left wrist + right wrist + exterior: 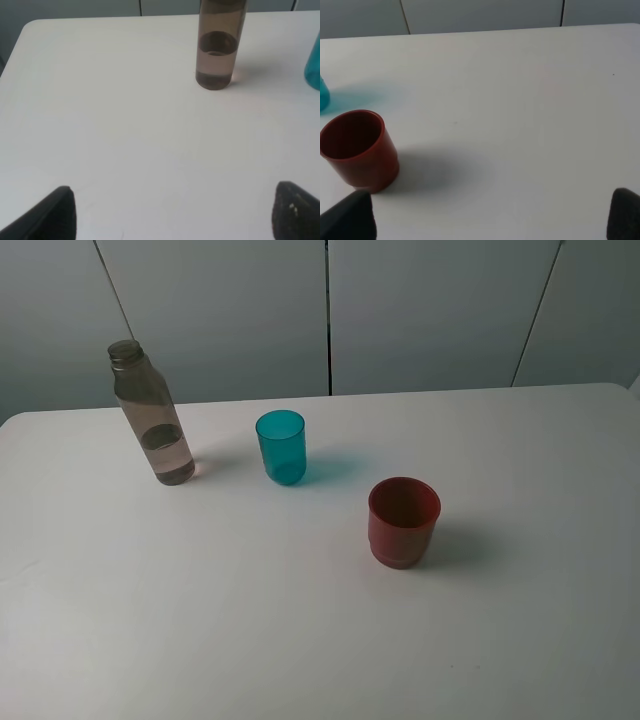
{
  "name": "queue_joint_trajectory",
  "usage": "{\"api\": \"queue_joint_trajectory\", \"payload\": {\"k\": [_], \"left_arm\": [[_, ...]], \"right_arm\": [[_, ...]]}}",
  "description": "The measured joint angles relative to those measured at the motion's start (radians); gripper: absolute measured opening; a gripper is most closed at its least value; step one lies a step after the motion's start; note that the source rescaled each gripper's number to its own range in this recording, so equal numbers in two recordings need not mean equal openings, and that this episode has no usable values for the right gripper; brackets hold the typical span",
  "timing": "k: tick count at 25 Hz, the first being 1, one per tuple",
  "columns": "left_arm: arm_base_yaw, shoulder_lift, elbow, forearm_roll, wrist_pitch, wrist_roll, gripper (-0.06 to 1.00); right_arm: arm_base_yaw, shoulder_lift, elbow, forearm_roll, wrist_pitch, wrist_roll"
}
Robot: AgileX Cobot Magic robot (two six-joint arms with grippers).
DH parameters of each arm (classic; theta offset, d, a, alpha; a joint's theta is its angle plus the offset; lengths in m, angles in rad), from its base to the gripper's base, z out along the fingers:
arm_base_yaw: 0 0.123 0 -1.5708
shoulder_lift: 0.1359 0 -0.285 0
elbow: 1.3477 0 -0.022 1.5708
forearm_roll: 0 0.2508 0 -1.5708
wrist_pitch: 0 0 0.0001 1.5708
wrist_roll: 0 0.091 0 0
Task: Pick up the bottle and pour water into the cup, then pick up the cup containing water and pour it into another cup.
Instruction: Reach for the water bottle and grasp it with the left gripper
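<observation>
The smoky clear bottle (pixel 152 418) with a grey cap stands upright at the back left of the white table, water filling its lower part; its body shows in the left wrist view (pixel 218 45). The teal tumbler (pixel 281 446) stands upright to its right, and its edge shows in the left wrist view (pixel 313 65). The red-brown cup (pixel 403 521) stands upright near the middle, seen also in the right wrist view (pixel 358 149). My left gripper (pixel 172 215) is open, well short of the bottle. My right gripper (pixel 490 217) is open, with the red cup just beyond one fingertip. Neither arm shows in the high view.
The white table (pixel 320 640) has a rounded back left corner and a back edge against grey wall panels (pixel 430 310). Its left edge shows in the left wrist view (pixel 15 50).
</observation>
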Motion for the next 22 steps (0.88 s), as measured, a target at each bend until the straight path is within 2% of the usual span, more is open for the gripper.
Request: {"api": "queue_joint_trajectory", "payload": {"k": [15, 22], "left_arm": [[0.000, 0.000, 0.000, 0.002, 0.000, 0.000, 1.00], [0.000, 0.066, -0.078, 0.049, -0.003, 0.000, 1.00]], "right_arm": [[0.000, 0.000, 0.000, 0.000, 0.000, 0.000], [0.000, 0.000, 0.000, 0.000, 0.000, 0.000]]}}
